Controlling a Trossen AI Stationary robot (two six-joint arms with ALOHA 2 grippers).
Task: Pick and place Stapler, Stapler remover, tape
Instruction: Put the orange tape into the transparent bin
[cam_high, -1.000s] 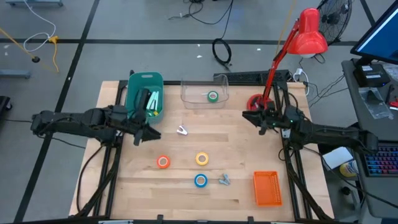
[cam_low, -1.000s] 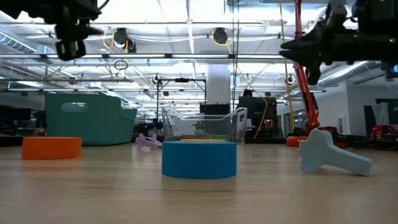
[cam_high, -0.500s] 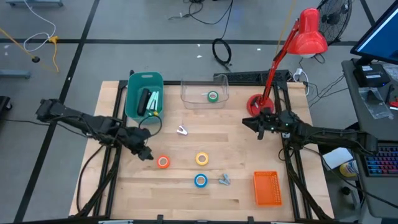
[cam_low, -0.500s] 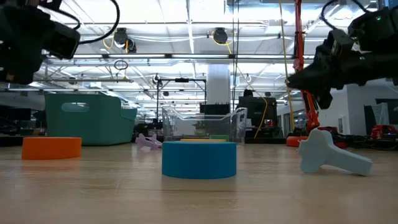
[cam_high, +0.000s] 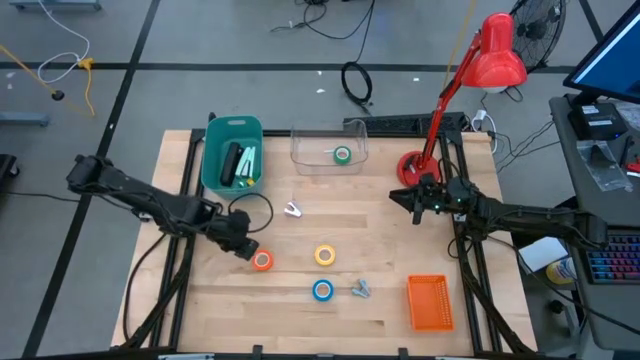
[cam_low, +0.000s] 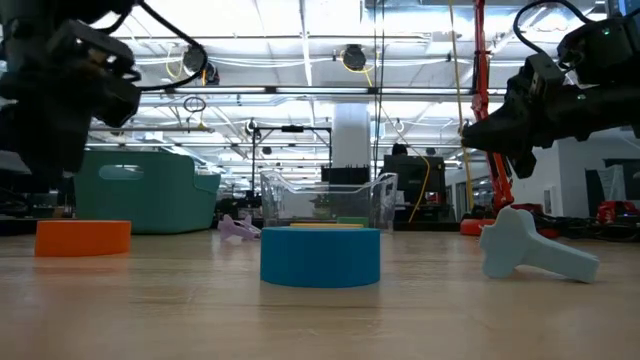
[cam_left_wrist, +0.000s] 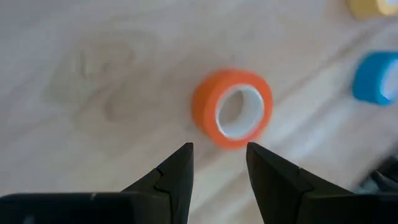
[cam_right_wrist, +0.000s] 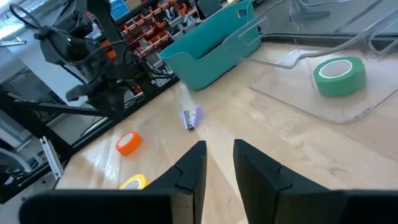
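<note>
Tape rolls lie on the wooden table (cam_high: 380, 240): the orange roll (cam_high: 262, 260) at the left, the yellow roll (cam_high: 325, 256) and blue roll (cam_high: 322, 290) towards the middle, and the green roll (cam_high: 343, 154) inside the clear tray (cam_high: 328, 147). The left gripper (cam_high: 246, 251) reaches down just beside the orange roll, fingers (cam_left_wrist: 176, 176) parted and empty. The right gripper (cam_high: 419, 200) hovers near the red lamp's base (cam_high: 409, 165), fingers (cam_right_wrist: 189, 168) slightly apart, holding nothing. In the low view, the blue roll hides most of the yellow one.
</note>
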